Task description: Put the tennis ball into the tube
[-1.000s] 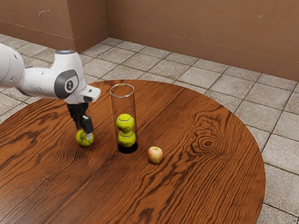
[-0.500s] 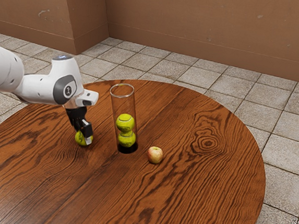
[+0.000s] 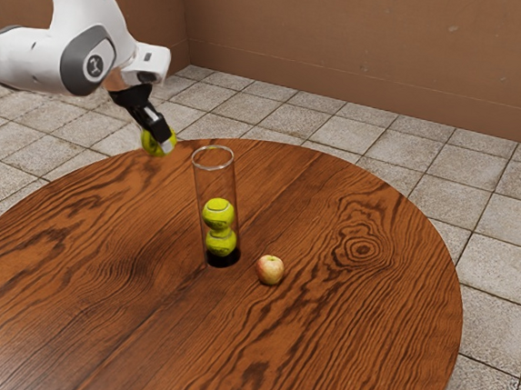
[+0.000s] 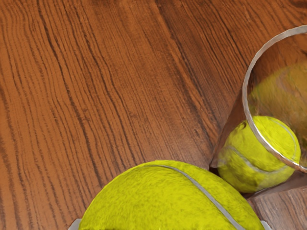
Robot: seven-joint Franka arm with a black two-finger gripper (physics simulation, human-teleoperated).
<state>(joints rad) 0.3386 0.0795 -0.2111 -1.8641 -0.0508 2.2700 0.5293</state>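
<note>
While our white arm [image 3: 35,58] comes in from the exterior view's left, our end effector [image 3: 160,140] hangs at its end, tilted, and it is closed around the tennis ball [image 3: 149,143]. We hold this ball in the air, higher than the surface of the table [image 3: 348,340], and it touches neither the wood nor the tube [image 3: 212,183]. In the wrist view, the fingertips [image 4: 74,224] appear at two opposite sides of the yellow-green ball, so we can say that the grasp is made from both sides. A pale curved seam crosses the top of the ball there.

Next toward the exterior view's right, the transparent tube stands upright on the table, with its round mouth open. Our ball is near this mouth, but beside it and not over it. Inside the tube are two other balls, one upon the other: the upper ball [image 3: 218,212] rests on the lower ball [image 3: 221,243], and under them is the black base [image 3: 224,260].

Further to the right, just beside the tube and apart from it, an apple [image 3: 270,270] of red and yellow skin lies on the table. After the apple we see the wood with dark grain, then the table's rounded edge, and beyond it the pale floor tiles [image 3: 501,262]
</note>
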